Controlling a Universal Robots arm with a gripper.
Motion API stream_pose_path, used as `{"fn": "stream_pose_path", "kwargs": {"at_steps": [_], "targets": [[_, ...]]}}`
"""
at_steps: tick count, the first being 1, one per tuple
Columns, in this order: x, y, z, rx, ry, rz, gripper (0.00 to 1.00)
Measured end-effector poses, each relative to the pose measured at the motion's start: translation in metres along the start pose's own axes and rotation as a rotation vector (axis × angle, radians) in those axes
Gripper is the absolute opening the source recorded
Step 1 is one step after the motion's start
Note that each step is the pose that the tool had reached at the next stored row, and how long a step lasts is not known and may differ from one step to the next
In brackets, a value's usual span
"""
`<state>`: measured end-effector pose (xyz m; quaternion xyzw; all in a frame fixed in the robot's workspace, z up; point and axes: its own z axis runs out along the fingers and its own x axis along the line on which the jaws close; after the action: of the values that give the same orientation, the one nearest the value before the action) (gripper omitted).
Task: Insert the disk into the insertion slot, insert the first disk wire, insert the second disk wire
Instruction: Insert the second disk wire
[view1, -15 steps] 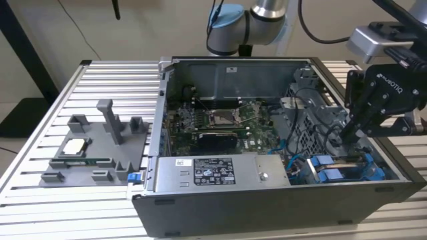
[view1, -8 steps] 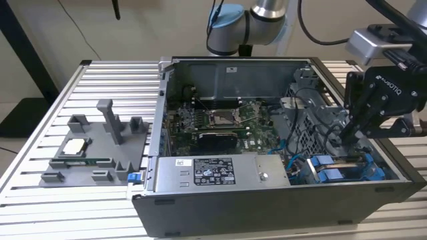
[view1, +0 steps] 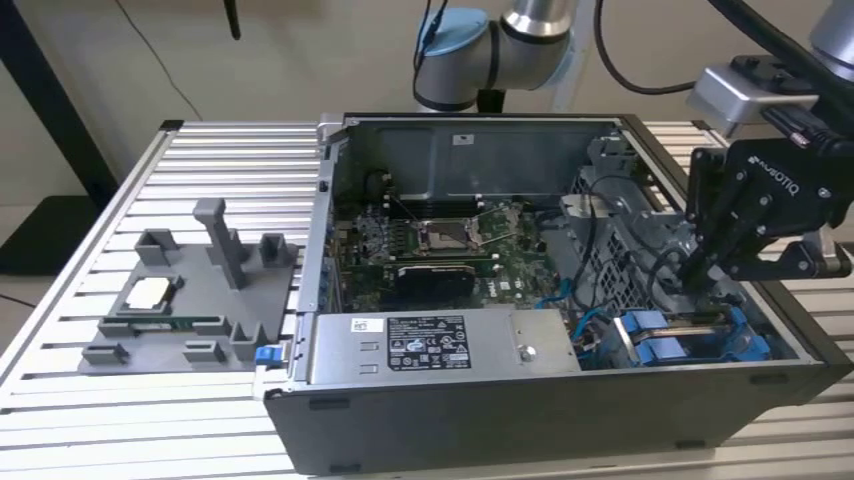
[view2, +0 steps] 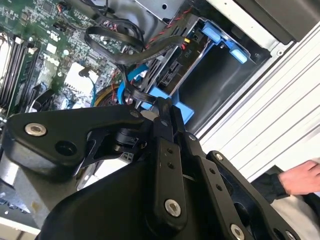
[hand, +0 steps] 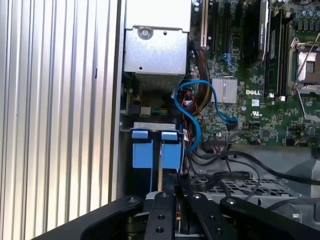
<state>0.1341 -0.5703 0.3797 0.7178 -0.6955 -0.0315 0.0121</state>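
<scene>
Disk (view1: 694, 338) already sits in the slot (view1: 767, 345) at the case's near right corner. Gripper (view1: 697, 272) just above it, jaws pinched on a black wire (view2: 131, 89); wiring unfinished.

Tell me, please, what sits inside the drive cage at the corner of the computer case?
Blue carrier frames sit in the drive cage, with dark cables running to them. The gripper reaches down just above, covering part of the cage, so the disk's own surface is not visible.
</scene>
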Motion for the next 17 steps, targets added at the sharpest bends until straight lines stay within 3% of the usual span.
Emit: {"fn": "stream_pose_path", "kwargs": {"at_steps": [6,17], "targets": [[0.0001,-0.0002,0.0037,0.0021,0.0025,0.000,0.16],[0.0007,-0.0007,0.0175,0.0391,0.0062,-0.001,0.16]]}}
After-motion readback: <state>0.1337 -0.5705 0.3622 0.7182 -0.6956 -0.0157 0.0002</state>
